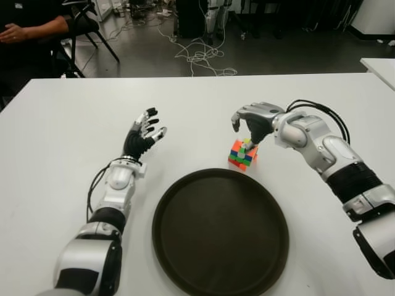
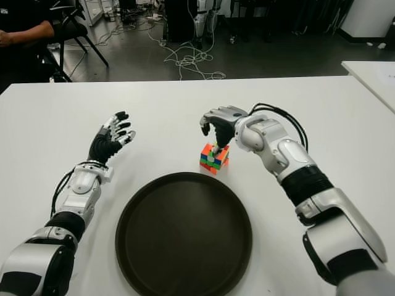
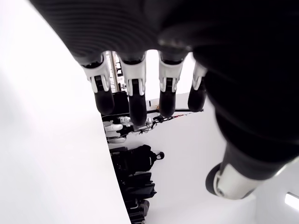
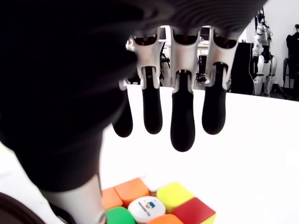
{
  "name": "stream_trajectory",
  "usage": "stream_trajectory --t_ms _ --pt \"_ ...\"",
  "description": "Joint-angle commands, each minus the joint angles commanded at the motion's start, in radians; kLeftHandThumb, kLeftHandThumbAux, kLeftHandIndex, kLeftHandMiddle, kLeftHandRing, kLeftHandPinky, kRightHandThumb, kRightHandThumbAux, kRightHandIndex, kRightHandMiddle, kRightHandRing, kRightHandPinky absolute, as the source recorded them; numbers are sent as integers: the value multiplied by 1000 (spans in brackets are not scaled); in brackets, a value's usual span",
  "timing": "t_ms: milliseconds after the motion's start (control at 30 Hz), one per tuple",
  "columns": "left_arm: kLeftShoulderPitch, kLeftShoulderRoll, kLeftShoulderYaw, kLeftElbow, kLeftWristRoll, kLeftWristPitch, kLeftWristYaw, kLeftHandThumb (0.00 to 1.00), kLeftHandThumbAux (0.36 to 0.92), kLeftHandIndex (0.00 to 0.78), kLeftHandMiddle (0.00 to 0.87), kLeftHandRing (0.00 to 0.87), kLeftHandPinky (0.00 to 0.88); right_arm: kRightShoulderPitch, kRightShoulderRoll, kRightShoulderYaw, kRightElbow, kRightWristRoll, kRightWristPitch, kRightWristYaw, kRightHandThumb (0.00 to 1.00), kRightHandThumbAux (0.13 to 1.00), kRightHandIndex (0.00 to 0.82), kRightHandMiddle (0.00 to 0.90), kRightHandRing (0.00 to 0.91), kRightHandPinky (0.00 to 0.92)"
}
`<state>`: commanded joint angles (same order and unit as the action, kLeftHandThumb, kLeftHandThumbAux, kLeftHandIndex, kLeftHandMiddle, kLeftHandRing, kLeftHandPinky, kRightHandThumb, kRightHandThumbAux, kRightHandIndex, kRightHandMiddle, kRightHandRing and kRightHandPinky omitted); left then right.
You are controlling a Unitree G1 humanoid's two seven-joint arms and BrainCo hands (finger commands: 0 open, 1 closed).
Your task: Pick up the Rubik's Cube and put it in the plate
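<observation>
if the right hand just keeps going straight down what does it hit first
Most likely the Rubik's Cube: the right hand hovers partly open right above it, thumb pointing down at its top face. Fingertip contact isn't clear from these views.

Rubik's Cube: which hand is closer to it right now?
Right. The right hand hovers directly over the Rubik's Cube, fingers partly curled and pointing mostly sideways, no grasp yet. The left hand is well off to the cube's left, open, above the white table.
</observation>
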<state>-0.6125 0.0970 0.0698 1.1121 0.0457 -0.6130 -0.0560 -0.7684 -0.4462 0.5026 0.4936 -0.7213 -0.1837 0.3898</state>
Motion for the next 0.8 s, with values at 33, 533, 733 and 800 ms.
stream_trajectory --t_ms 33,533,733,800 --pt "0 0 0 0 -1 1 0 0 734 120 138 124 118 0 0 0 0 0 0 0 0 891 464 568 579 542" --pt "-3 -2 9 -2 -11 13 -14 0 714 118 132 113 100 45 -75 -39 -204 -13 41 58 0 698 90 100 92 72" --pt "-3 -2 11 -1 -12 9 -17 0 725 120 134 118 107 84 -61 -73 -273 24 113 101 54 481 9 10 9 7" --pt "-2 -2 12 -1 -12 7 -17 0 728 120 133 118 108 90 -58 -83 -280 44 111 108 74 437 4 5 4 3"
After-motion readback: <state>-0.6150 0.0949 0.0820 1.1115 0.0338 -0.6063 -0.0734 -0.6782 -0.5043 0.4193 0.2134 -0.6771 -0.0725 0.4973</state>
